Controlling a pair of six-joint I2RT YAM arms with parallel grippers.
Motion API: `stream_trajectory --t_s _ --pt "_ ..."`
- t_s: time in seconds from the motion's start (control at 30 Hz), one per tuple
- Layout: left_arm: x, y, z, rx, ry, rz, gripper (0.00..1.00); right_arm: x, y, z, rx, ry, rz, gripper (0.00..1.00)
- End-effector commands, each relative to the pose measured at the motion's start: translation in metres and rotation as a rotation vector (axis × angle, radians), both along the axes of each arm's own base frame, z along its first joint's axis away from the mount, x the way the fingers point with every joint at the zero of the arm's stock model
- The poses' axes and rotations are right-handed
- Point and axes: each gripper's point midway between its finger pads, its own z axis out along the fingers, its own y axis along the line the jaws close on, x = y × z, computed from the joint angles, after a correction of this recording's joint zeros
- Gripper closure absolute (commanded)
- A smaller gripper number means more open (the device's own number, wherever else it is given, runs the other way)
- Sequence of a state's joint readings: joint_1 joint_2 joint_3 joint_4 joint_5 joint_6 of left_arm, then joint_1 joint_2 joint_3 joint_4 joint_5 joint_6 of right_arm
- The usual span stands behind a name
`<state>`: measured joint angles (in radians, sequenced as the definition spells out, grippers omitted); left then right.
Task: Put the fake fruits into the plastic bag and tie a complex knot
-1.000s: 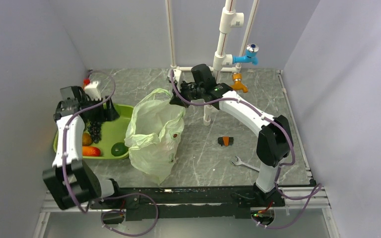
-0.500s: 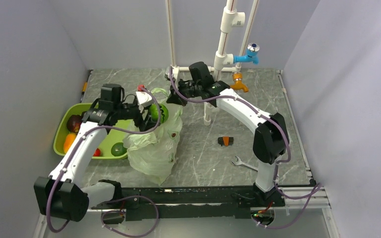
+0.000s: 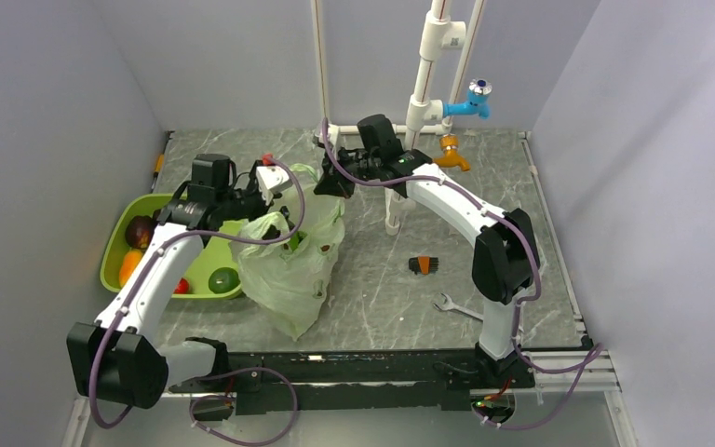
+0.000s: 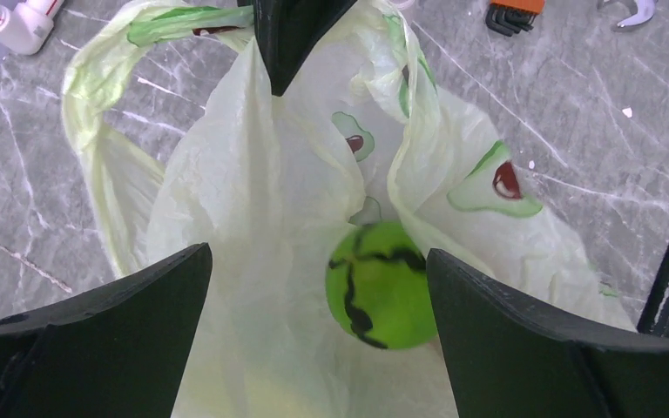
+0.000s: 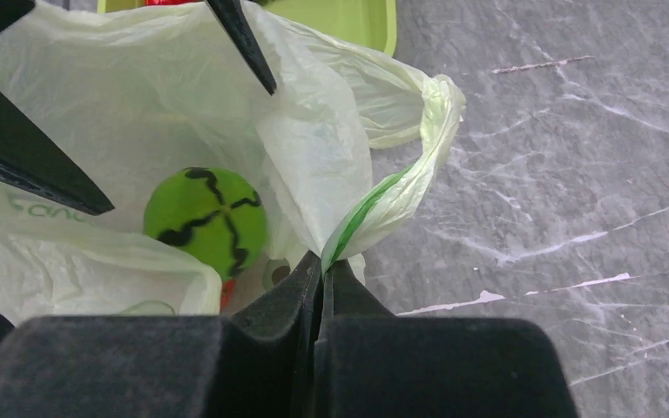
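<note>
Left arm (image 3: 144,279) is rising from the near-left corner of the counter and is slanting inward toward the centre. Left gripper (image 4: 318,279) is pointing mostly rightward, tilted somewhat down, jaws standing wide apart, gripping nothing. Right arm (image 3: 456,209) is rising from the near edge, right of centre, and is arching toward the middle of the far edge. Right gripper (image 5: 320,277) is pinching a handle of the plastic bag (image 5: 139,104), jaws pressed together.

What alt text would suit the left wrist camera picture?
A green fake fruit with black stripes is inside the pale green plastic bag, seen from above, framed by the open left claw over a grey marbled table.
</note>
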<state>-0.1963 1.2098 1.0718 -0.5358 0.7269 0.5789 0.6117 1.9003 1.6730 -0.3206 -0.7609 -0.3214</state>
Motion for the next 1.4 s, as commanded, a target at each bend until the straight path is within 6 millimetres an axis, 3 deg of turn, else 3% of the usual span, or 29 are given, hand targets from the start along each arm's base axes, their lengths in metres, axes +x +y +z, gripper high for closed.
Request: stream_trajectory --t_s 0.0,0.1,0.2,0.3,0.37,0.47,0.53,0.67,0.77,0.87,1.1,1.33,1.37 --pt "-0.001 0.001 0.044 -0.063 -0.087 0.044 0.0 0.003 0.001 0.017 0.037 -0.019 0.012 1.0" --pt "0.002 0.013 0.073 -0.143 -0.109 0.12 0.01 0.001 0.0 0.016 0.029 -0.03 0.005 1.0" --pt "0.013 0.041 0.099 -0.223 -0.103 0.261 0.01 -0.002 0.001 0.012 0.016 -0.042 0.003 1.0" --pt "0.022 0.084 0.108 -0.287 -0.049 0.442 0.01 -0.005 0.002 0.012 0.008 -0.063 0.004 1.0" --pt "0.023 0.113 0.1 -0.285 0.003 0.556 0.01 -0.005 0.003 0.012 0.003 -0.074 0.003 1.0" --pt "0.01 0.151 0.066 -0.192 0.101 0.651 0.01 -0.006 0.004 0.013 0.001 -0.084 0.006 1.0" --pt "-0.009 0.172 0.03 -0.074 0.187 0.642 0.01 -0.007 0.006 0.015 0.003 -0.088 0.011 1.0" --pt "-0.058 0.19 -0.038 0.109 0.319 0.472 0.02 -0.008 0.009 0.018 0.009 -0.096 0.019 1.0" --pt "-0.068 0.198 -0.075 0.178 0.376 0.442 0.02 -0.008 0.011 0.019 0.013 -0.089 0.024 1.0" --pt "-0.063 0.201 -0.096 0.202 0.414 0.473 0.01 -0.008 0.01 0.019 0.008 -0.085 0.023 1.0" --pt "-0.073 0.185 -0.148 0.264 0.561 0.449 0.01 -0.012 0.004 0.014 -0.023 -0.103 0.035 1.0" --pt "-0.077 0.191 -0.174 0.343 0.626 0.491 0.01 -0.01 -0.001 0.013 -0.032 -0.117 0.045 1.0" --pt "-0.075 0.193 -0.175 0.349 0.632 0.505 0.04 -0.01 -0.001 0.013 -0.032 -0.119 0.048 1.0"
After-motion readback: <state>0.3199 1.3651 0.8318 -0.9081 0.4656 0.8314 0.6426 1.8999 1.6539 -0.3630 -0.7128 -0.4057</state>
